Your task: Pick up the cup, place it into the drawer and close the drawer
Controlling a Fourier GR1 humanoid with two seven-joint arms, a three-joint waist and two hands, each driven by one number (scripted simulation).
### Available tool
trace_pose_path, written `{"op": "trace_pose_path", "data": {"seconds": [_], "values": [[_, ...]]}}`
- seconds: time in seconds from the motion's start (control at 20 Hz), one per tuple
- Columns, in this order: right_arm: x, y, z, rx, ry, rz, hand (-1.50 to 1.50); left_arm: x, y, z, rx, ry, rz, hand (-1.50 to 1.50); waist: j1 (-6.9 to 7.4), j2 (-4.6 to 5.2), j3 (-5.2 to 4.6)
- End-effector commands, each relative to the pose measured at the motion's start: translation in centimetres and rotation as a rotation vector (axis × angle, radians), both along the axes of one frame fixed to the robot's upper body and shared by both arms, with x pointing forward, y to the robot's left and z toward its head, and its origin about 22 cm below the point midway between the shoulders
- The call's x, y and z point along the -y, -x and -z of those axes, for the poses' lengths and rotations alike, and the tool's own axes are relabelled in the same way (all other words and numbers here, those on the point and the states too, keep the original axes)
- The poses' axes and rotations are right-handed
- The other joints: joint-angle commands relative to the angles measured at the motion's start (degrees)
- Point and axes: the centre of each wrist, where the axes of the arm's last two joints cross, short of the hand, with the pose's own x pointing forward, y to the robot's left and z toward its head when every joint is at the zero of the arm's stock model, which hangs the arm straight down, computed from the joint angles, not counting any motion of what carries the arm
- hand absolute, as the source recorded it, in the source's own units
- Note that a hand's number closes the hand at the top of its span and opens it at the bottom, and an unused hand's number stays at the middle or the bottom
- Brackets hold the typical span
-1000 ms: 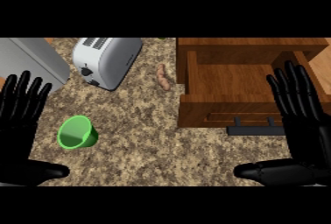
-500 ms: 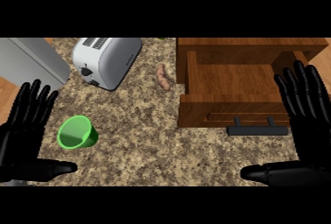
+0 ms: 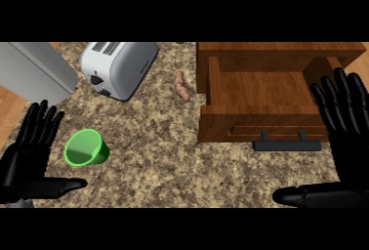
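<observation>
The black left hand (image 3: pixel 30 158) stands at the lower left of the head view, palm open, fingers straight and pointing up the picture, thumb stretched out to the right along the lower edge. It holds nothing. Just to its right, apart from the fingers, the small green plastic cup (image 3: pixel 86 148) stands upright on the speckled brown stone counter (image 3: pixel 180 166), its open mouth facing towards the camera and slightly left.

The black right hand (image 3: pixel 347 132) shows at the right edge, likewise spread flat with straight fingers pointing up and the thumb extended leftward at the bottom. It grasps nothing. Its fingers overlap the right side of the open wooden drawer (image 3: pixel 267 95), which is pulled out over the counter and shows a bare wooden floor inside. A dark bar handle (image 3: pixel 286 145) sits on the drawer's front, just left of the right hand.

Farther up, a silver two-slot toaster (image 3: pixel 117 67) lies at an angle near the top, with a grey metal box (image 3: pixel 32 71) to its left. A small pinkish-brown curved object (image 3: pixel 181 86) rests between the toaster and the drawer.
</observation>
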Motion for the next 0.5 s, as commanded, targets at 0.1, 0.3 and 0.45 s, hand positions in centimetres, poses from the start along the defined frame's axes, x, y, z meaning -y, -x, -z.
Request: {"op": "trace_pose_path", "data": {"seconds": [0.1,0.3,0.45], "values": [[-1.4,-0.7,-0.5,-0.010,-0.005,-0.011,-1.50,-0.3,-0.6,3.3,-0.035,-0.017,-0.032,-1.50,-0.01,0.01,-0.01],[-0.4,-2.1,0.0,-0.019,0.004,-0.002,-1.50,-2.8,1.8,5.8,-0.046,-0.017,-0.032,-1.50,0.15,0.02,-0.01],[-0.6,-1.5,-0.4,-0.005,0.006,-0.022,-1.50,-2.8,0.4,6.9,-0.075,-0.023,-0.024,-1.50,0.01,0.01,0.00]]}}
